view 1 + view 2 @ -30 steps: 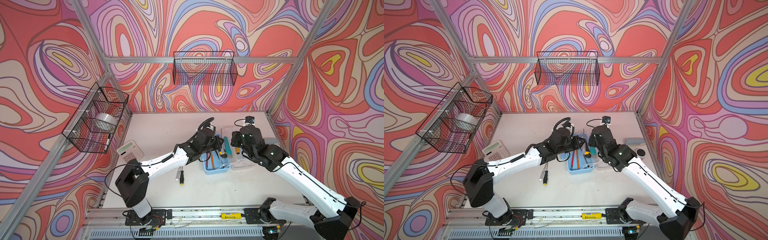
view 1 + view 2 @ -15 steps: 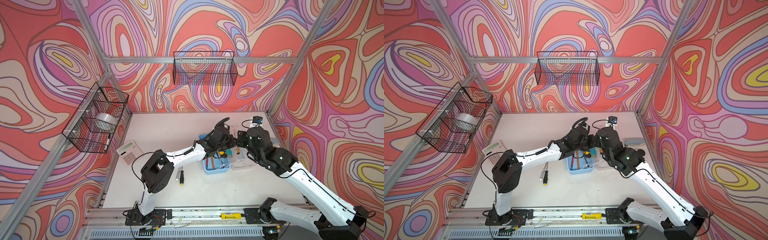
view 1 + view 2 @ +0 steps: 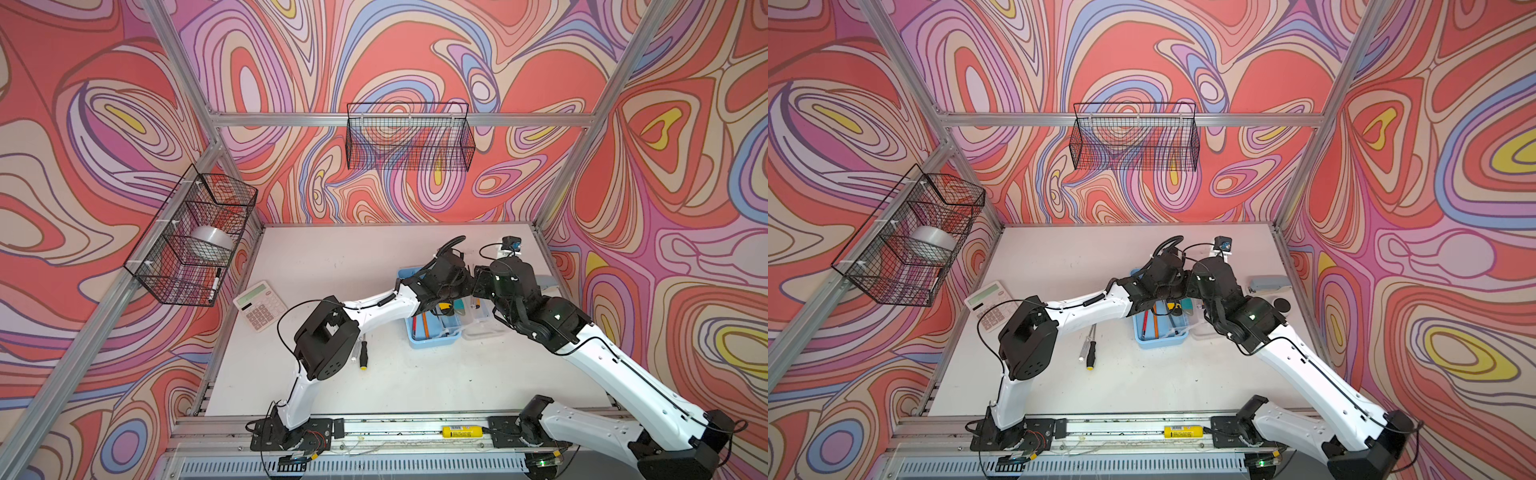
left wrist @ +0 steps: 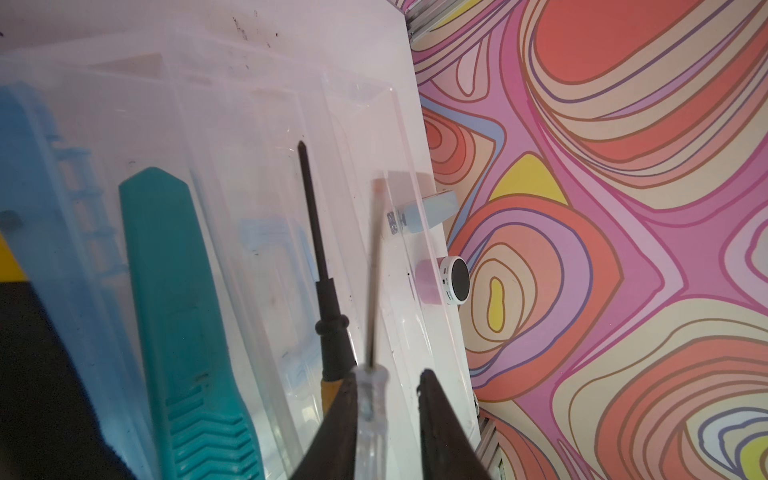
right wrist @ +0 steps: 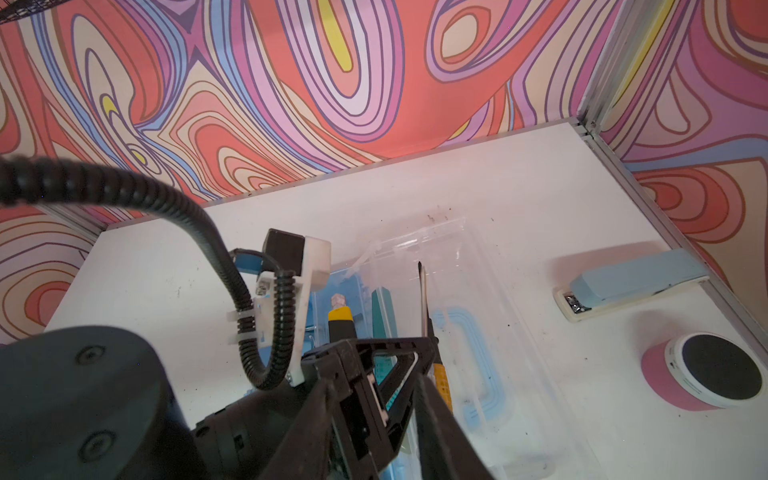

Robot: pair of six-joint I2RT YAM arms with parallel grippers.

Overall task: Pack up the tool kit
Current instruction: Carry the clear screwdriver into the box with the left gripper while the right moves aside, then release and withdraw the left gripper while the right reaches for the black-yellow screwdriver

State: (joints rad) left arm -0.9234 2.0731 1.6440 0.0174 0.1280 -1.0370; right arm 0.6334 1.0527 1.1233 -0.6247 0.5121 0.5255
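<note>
I saw the light-blue box (image 3: 432,343) on the bench (image 3: 332,257) holding orange-shafted tools (image 3: 419,326) and a yellow-black knife (image 3: 446,308). A black-shafted screwdriver (image 4: 318,249) lay on its open clear lid (image 3: 484,328), beside a teal knife (image 4: 183,291). The left gripper (image 4: 388,374) had its jaws parted wider than the clear-handled screwdriver (image 4: 372,395) between them, which lay lengthwise over the lid, tip toward the back wall. The right gripper (image 5: 374,374) stood part open, well above the bench.

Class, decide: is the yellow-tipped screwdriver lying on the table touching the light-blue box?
Apart. Both top views show bare white table between screwdriver and box.
</note>
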